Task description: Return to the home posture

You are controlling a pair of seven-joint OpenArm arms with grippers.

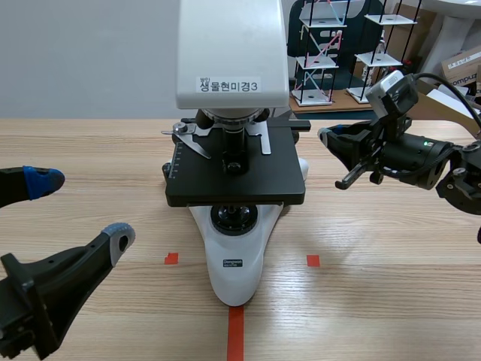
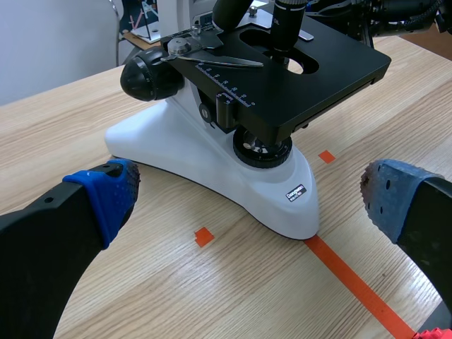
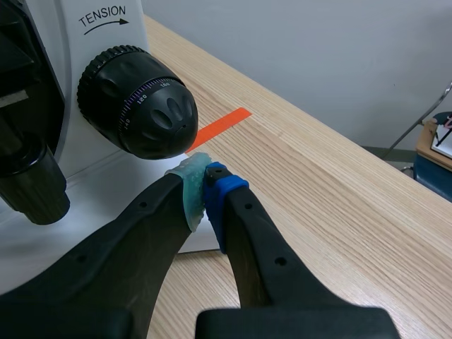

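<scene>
- Left gripper (image 1: 81,209): fingers wide apart, nothing between them. It sits low at the near left of the table (image 1: 391,301), well clear of the microscope (image 1: 237,184).
- Left wrist view: left gripper (image 2: 247,201) faces the microscope (image 2: 212,162). The white base and black stage (image 2: 311,67) lie ahead of the spread fingers with a gap of bare wood between. Blue dotted pads (image 2: 116,194) show at the tips.
- Right gripper (image 1: 328,138): fingers closed together on nothing. The arm comes in from the right, raised off the table, with the tip just beside the right edge of the stage (image 1: 237,177).
- Right wrist view: right gripper (image 3: 206,185) has its pads pressed together, pale green against blue. The tip is right up by the black focus knob (image 3: 138,102) on the microscope's white body (image 3: 106,35); can't tell if it touches.
- The microscope stands upright at table centre with its base over the orange tape line (image 1: 235,331). The white head carries a Korean label ending in 3 (image 1: 228,85).
- Small orange tape squares (image 1: 171,259) lie on either side of the base.
- Stick-and-plate shelf models (image 1: 323,53) stand behind the table at the far right.
</scene>
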